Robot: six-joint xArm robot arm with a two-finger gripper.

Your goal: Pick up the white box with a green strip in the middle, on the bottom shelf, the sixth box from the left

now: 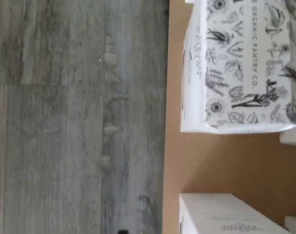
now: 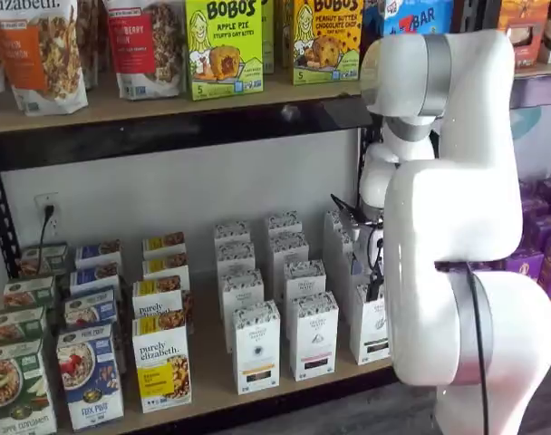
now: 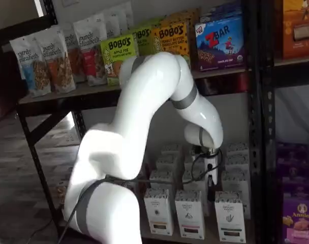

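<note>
Wrist view: white box (image 1: pixel 240 63) on bottom shelf (image 1: pixel 221 161).

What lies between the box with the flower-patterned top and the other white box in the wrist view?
Only bare board of the bottom shelf: the wrist view shows an open gap between the patterned box and the plain white box.
</note>
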